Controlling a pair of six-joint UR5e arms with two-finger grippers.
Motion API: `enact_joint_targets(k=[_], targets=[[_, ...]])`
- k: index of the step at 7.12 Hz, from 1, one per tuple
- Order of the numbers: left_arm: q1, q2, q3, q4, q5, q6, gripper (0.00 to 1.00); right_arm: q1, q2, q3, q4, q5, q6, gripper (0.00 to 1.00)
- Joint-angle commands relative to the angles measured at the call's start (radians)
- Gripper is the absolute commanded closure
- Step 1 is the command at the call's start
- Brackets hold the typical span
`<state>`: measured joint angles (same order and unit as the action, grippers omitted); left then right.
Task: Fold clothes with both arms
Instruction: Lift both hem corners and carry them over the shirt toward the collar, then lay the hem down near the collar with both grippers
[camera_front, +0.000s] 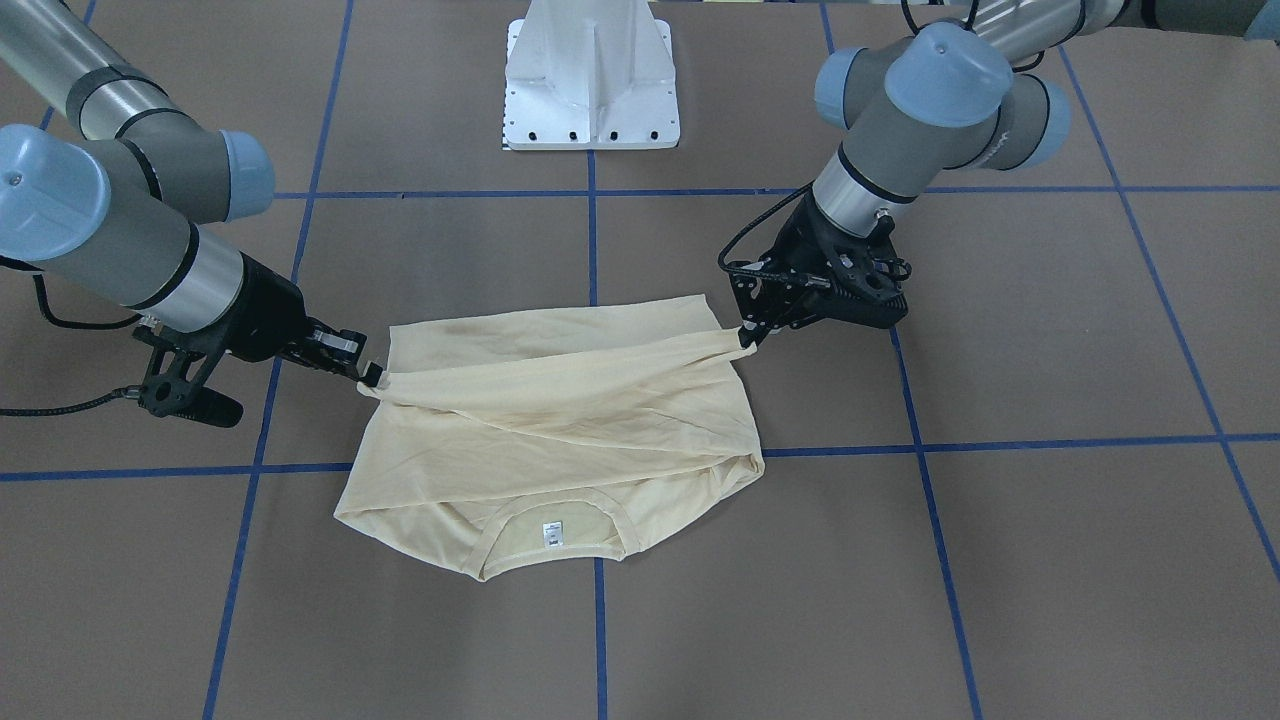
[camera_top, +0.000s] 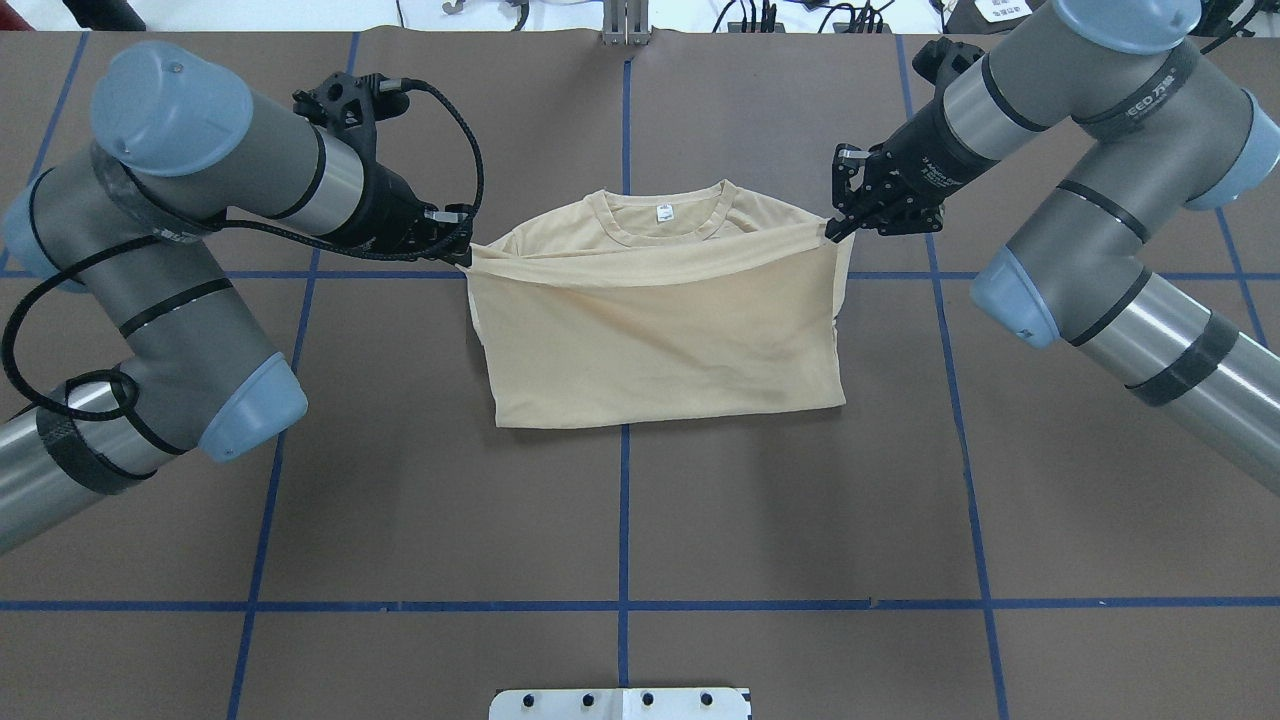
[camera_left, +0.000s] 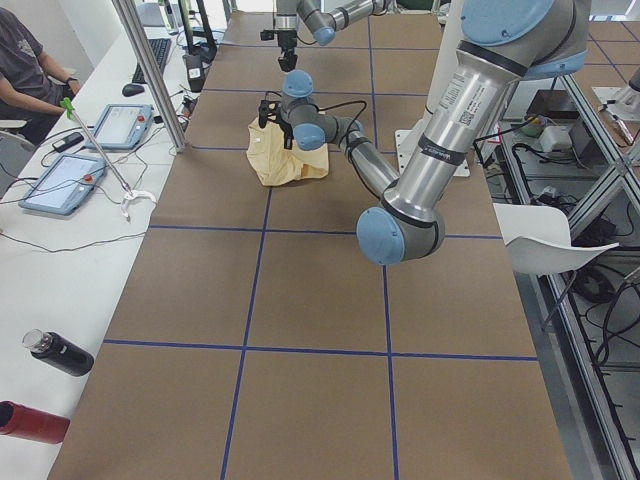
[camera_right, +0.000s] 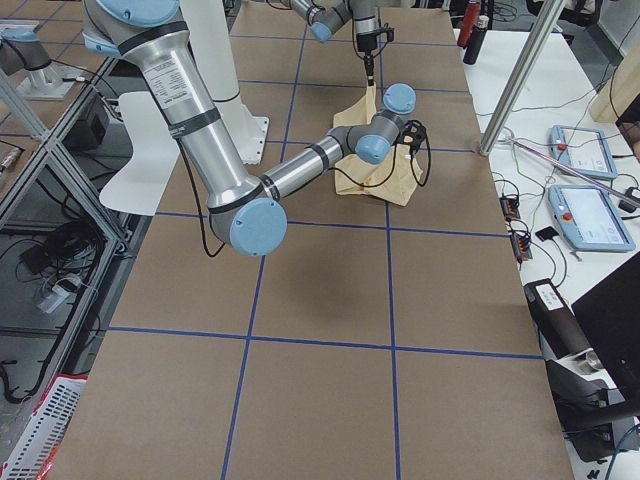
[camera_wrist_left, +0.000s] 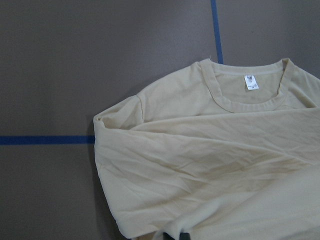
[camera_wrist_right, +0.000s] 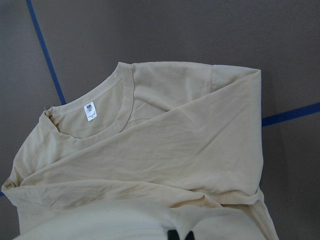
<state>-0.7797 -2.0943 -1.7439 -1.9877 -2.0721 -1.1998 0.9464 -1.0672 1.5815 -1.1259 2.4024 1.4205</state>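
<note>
Mid-fold here: left gripper (camera_top: 465, 255) and right gripper (camera_top: 832, 232) are each pinched shut on a lifted corner of the T-shirt (camera_top: 660, 330), which lies on the worktop (camera_top: 620, 520) stretched between them, collar (camera_wrist_left: 245, 104) just beyond. Next, I'd guess: lower both corners evenly onto the collar, then let go. Neck label (camera_top: 662, 212) too small to read.

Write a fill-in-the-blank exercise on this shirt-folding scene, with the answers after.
The left gripper and the right gripper are both ____ (open/shut) on the T-shirt.
The neck label is coloured ____.
The tape lines on the table are ____.
In the front-facing view the left gripper shows on the view's ____ side.
Missing words: shut; white; blue; right.
</note>
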Motion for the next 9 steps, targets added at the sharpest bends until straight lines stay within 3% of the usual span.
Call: enact_joint_targets(k=[1, 5, 9], targets=[[-0.010, -0.001, -0.047, 0.032, -0.020, -0.007, 1.00, 0.034, 0.006, -0.003, 0.011, 0.006, 0.001, 1.00], [-0.007, 0.000, -0.032, 0.049, -0.010, -0.006, 1.00, 0.055, 0.006, -0.006, 0.026, 0.003, 0.000, 1.00], [-0.004, -0.084, 0.127, -0.005, 0.004, -0.003, 1.00, 0.055, 0.110, -0.127, 0.029, -0.005, -0.002, 1.00]])
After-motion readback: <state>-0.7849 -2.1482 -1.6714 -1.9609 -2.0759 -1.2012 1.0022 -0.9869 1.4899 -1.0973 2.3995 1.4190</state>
